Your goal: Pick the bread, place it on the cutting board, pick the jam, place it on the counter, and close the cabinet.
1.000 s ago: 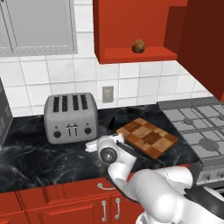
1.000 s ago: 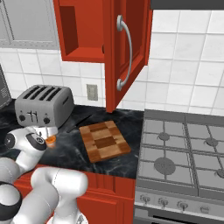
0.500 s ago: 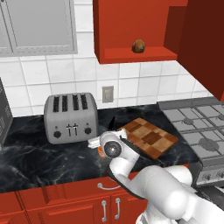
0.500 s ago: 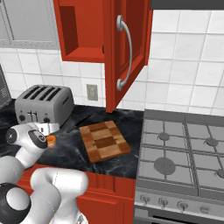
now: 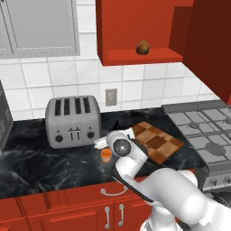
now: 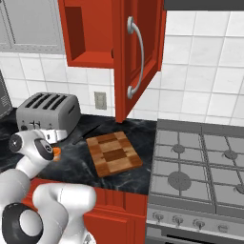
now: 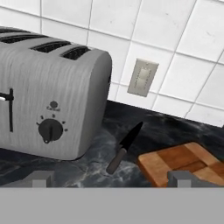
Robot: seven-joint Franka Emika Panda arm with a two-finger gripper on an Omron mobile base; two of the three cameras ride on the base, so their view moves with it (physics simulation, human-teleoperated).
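The bread (image 5: 143, 47), a small round brown loaf, sits on the shelf of the red cabinet (image 5: 135, 56), whose door (image 6: 140, 52) stands wide open. The jam (image 5: 106, 155), a tiny orange jar, stands on the black counter (image 5: 45, 167) in front of the toaster; it also peeks out beside my arm as the jam (image 6: 56, 152). My gripper (image 5: 101, 143) hovers just above and behind it, open and holding nothing. The gripper (image 7: 111, 179) has its tips wide apart. The checkered cutting board (image 5: 155, 142) lies bare to the right.
A silver toaster (image 5: 73, 121) stands against the tiled wall, left of the gripper. A dark knife (image 7: 124, 146) lies on the counter between the toaster (image 7: 52, 113) and the cutting board (image 7: 188, 164). A gas stove (image 6: 200, 167) sits at the right.
The hand has risen slightly up and to the right, uncovering the jam, which stays standing on the counter.
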